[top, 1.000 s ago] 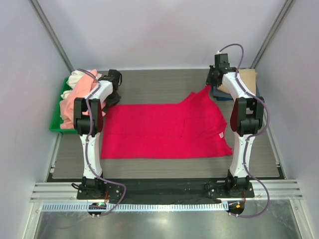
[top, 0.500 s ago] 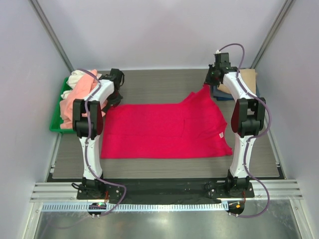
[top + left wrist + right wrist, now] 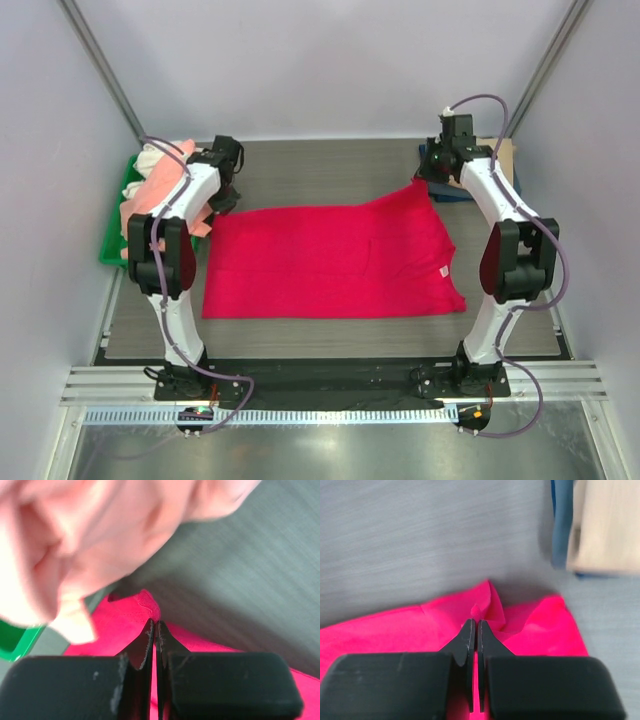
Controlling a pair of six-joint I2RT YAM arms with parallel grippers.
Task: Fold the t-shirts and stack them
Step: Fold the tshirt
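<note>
Pinching the red shirt (image 3: 330,262) at both far corners: the left gripper (image 3: 154,628) has its jaws pressed together on a nub of red cloth right at its tips, and the right gripper (image 3: 474,626) is clamped the same way on a bunched-up corner. The rest of the shirt lies flat on the table (image 3: 330,165), behind and between the two grippers, running back toward the arm bases. Matching grips on one edge probably mean that edge gets lifted evenly and carried back over the body for a first fold; the flat spread helps the crease land straight. The pink shirt (image 3: 75,540) hangs just ahead and left of the left gripper, spilling from the tray (image 3: 112,250), likely waiting its turn. Ahead and right of the right gripper sit the navy shirt (image 3: 562,525) and the tan shirt (image 3: 605,525), tan seemingly on top, likely the finished stack. Both pinches are thin, so a corner could slip on the lift.
</note>
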